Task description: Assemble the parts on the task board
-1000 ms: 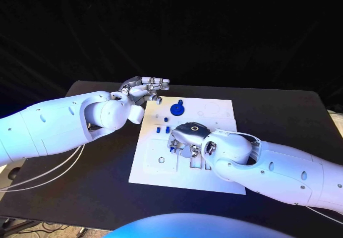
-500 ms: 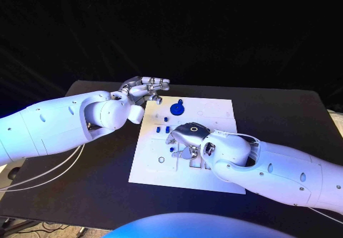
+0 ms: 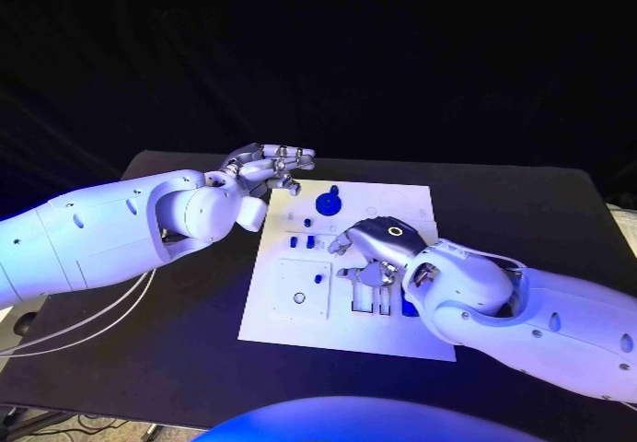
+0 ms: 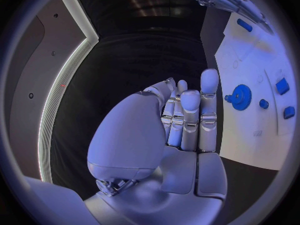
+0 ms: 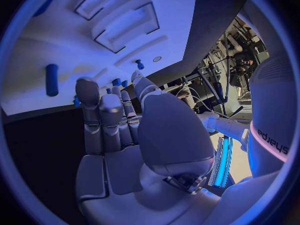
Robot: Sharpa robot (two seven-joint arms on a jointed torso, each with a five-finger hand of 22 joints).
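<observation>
Task board (image 3: 399, 198) — right hand (image 3: 375, 250) over its middle, empty.

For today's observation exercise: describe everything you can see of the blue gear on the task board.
The blue gear is a small round toothed wheel, plastic by its look, with a hub at its middle, seen clearly in the left wrist view. It sits flat near the far end of the white task board, with smaller blue parts close by. Neither hand touches it: the left hand hovers beside the board's far corner, fingers apart.

One task board (image 3: 399, 198) (two hands (image 3: 272, 166))
</observation>
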